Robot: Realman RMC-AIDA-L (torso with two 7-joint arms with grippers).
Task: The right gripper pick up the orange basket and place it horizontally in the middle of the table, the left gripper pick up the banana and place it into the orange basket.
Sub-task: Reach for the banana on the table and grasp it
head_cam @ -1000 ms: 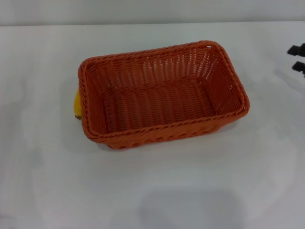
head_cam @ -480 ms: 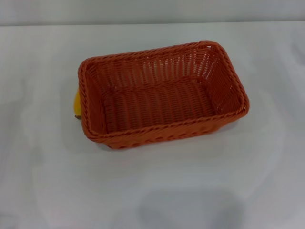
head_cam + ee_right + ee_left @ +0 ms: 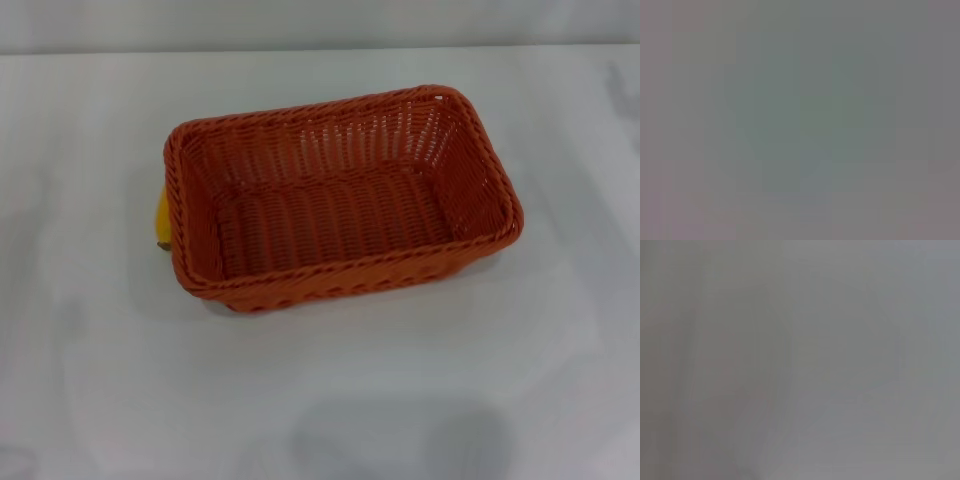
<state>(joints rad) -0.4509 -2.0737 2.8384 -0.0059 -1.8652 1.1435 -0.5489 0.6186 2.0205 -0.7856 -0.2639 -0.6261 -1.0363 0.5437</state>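
Note:
The orange basket (image 3: 340, 200) lies lengthwise across the middle of the white table (image 3: 320, 400) in the head view, upright, with nothing inside it. Only a small yellow piece of the banana (image 3: 161, 220) shows, pressed against the outside of the basket's left end; the rest is hidden behind the rim. Neither gripper appears in the head view. Both wrist views give only a plain grey blur with no fingers in them.
The table's far edge (image 3: 320, 48) meets a pale wall at the back. Bare white tabletop surrounds the basket on all sides.
The right gripper's black fingertips, at the right edge one second ago, have left the head view. The basket and banana have not moved.

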